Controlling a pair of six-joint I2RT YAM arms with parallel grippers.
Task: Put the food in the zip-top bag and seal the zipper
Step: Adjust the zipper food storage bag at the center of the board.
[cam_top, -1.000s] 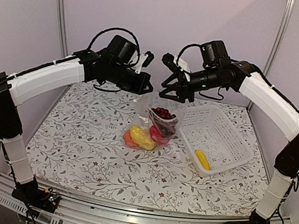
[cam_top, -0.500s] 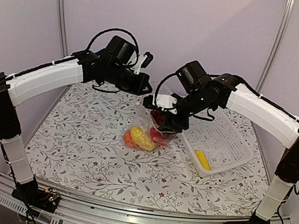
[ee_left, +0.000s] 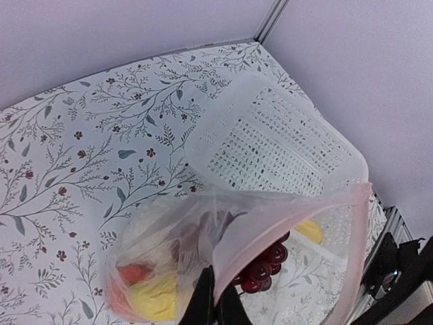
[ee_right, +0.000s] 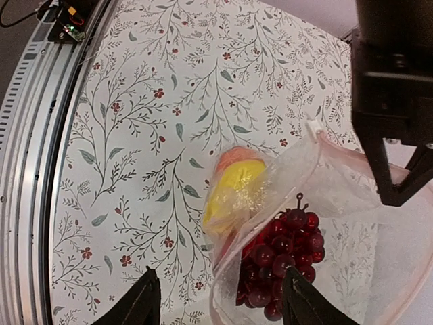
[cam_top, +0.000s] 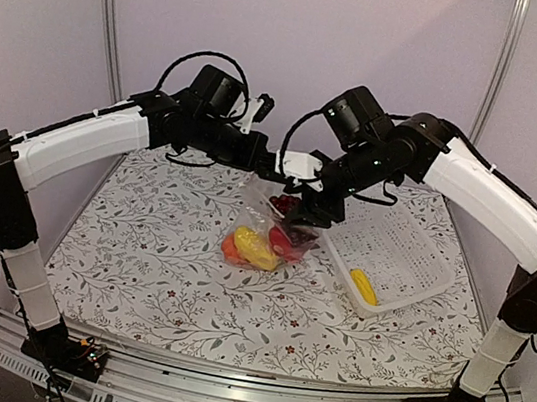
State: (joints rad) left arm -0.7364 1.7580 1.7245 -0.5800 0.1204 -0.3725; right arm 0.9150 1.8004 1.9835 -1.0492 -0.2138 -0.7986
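Floral-print cloth covers the bench (cam_top: 141,243), with pale lilac walls behind it. My left hand (ee_left: 215,301) is clenched on the zip-top bag (cam_top: 267,223) at its mouth edge and holds that edge up off the bench. In the left wrist view the pinkish zipper (ee_left: 291,220) runs from my pinched fingers toward 2 o'clock, and the mouth gapes wide.

The bag sits near the middle of the bench, its bottom resting on the cloth toward 7 o'clock from the mouth. Through the plastic I see the dark grapes (ee_right: 281,261) nearest the mouth and a yellow piece (cam_top: 254,246) lower down. An orange piece (cam_top: 230,248) touches the yellow one at its 9 o'clock, and a red piece (cam_top: 285,244) lies at its 3 o'clock.

My right hand (ee_right: 220,272) is released, fingers spread wide, and hovers over the bag's mouth gripping nothing. The grapes lie just beside its finger on the 3 o'clock side. In the right wrist view my left hand's black fingers show at 2 o'clock, closed on the plastic.

At the bag's 3 o'clock, just beside it, lies a white lattice basket (cam_top: 437,277). A second yellow piece (cam_top: 363,285) lies in the basket's 6 o'clock corner.
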